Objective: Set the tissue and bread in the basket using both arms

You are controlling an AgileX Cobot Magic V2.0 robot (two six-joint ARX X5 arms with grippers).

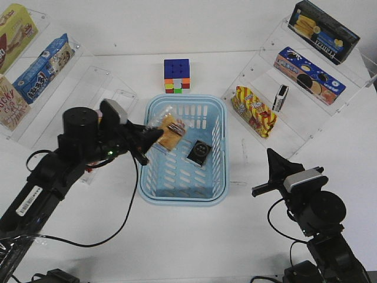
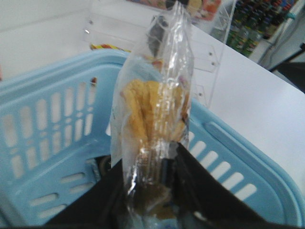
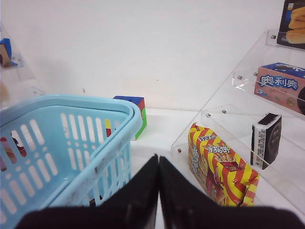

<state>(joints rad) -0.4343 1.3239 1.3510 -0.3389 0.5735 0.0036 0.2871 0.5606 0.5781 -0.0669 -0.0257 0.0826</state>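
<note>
The light blue basket (image 1: 154, 190) stands mid-table. A black tissue pack (image 1: 199, 152) with a pale round mark lies flat inside it. My left gripper (image 1: 154, 135) is shut on the wrapped golden bread (image 1: 171, 132) and holds it over the basket's left side; in the left wrist view the bread (image 2: 155, 112) hangs between the jaws above the basket (image 2: 47, 114). My right gripper (image 1: 272, 158) is shut and empty, right of the basket; in its wrist view (image 3: 158, 162) the jaws meet beside the basket wall (image 3: 71, 138). A second black tissue pack (image 1: 282, 98) stands on the right shelf.
A colour cube (image 1: 177, 76) sits behind the basket. A yellow-red striped bag (image 1: 254, 111), a blue cookie box (image 1: 309, 75) and a dark box (image 1: 325, 31) sit on the right acrylic shelves. Snack boxes (image 1: 44, 68) fill the left shelves.
</note>
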